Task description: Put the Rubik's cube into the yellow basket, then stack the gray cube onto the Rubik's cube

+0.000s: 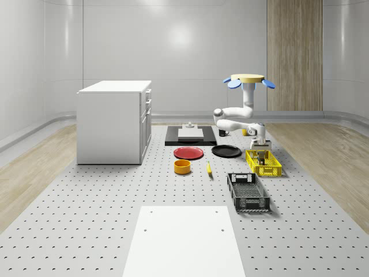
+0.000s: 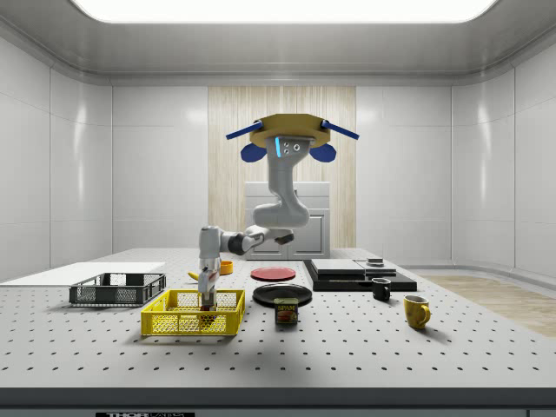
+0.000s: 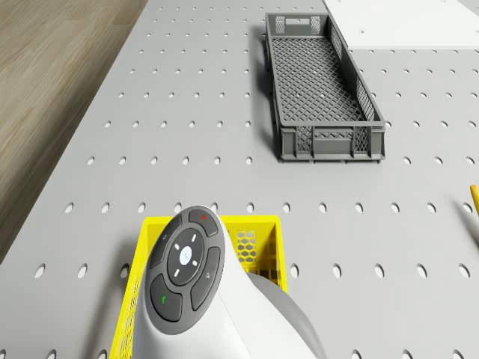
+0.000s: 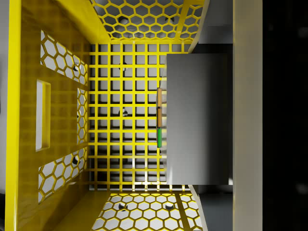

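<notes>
The drone [image 1: 249, 79] hovers above the table's far right part, behind the yellow basket [image 1: 275, 171]. Its white arm bends down into this basket [image 2: 174, 323]. Inside it, the gripper [image 2: 208, 297] points straight down. In the wrist view the gray cube [image 4: 197, 120] sits close between the fingers, with the gripper shut on it. A thin orange and green edge of the Rubik's cube [image 4: 159, 115] pokes out from under the gray cube, over the basket's mesh floor [image 4: 125, 144]. The rest of the Rubik's cube is hidden.
A dark gray crate [image 1: 248, 193] lies in front of the basket. A black plate [image 1: 226, 151], red plate [image 1: 188, 153], orange bowl [image 1: 182, 167] and banana [image 1: 209, 168] lie to the whole-scene view's left. A white cabinet [image 1: 115, 121] stands farther left. A can [image 2: 286, 313] and mugs [image 2: 416, 310] sit nearby.
</notes>
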Robot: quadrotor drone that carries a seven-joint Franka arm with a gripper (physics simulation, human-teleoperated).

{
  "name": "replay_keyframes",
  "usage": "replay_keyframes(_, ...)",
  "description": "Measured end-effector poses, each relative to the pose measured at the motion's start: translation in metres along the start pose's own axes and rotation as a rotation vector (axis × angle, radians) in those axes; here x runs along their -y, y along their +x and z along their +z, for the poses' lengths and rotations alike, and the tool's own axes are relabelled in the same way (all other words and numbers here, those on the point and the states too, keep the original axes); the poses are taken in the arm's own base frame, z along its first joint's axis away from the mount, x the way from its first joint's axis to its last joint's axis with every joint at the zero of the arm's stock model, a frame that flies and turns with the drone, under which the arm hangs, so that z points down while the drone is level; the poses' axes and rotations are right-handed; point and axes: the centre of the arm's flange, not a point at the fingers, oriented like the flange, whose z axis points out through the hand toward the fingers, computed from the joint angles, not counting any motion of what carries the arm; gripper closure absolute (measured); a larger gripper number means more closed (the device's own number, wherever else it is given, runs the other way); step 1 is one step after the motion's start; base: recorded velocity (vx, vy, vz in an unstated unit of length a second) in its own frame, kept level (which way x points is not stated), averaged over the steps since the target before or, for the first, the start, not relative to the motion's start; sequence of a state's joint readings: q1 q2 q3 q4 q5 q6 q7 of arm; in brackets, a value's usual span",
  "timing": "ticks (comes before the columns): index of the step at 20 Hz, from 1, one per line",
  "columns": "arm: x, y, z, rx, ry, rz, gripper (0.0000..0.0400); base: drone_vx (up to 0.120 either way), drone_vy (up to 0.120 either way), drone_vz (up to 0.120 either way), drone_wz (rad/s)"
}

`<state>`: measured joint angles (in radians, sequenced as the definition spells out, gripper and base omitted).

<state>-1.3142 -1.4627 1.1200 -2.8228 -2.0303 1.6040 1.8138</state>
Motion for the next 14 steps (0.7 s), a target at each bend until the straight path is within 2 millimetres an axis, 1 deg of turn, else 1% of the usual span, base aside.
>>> replay_keyframes(2, -0.001, -0.001, 0.001, 0.000, 0.000, 0.000, 0.0091, 0.000, 0.000, 0.000, 0.000)
replay_keyframes(3, -0.001, -0.001, 0.001, 0.000, 0.000, 0.000, 0.0071, 0.000, 0.000, 0.000, 0.000)
replay_keyframes(5, -0.001, -0.001, -0.001, 0.000, 0.000, 0.000, 0.0043, 0.000, 0.000, 0.000, 0.000)
replay_keyframes(9, -0.001, -0.001, -0.012, 0.000, 0.000, 0.000, 0.0016, 0.000, 0.000, 0.000, 0.000)
replay_keyframes(14, -0.002, -0.002, -0.023, 0.000, 0.000, 0.000, 0.0005, 0.000, 0.000, 0.000, 0.000)
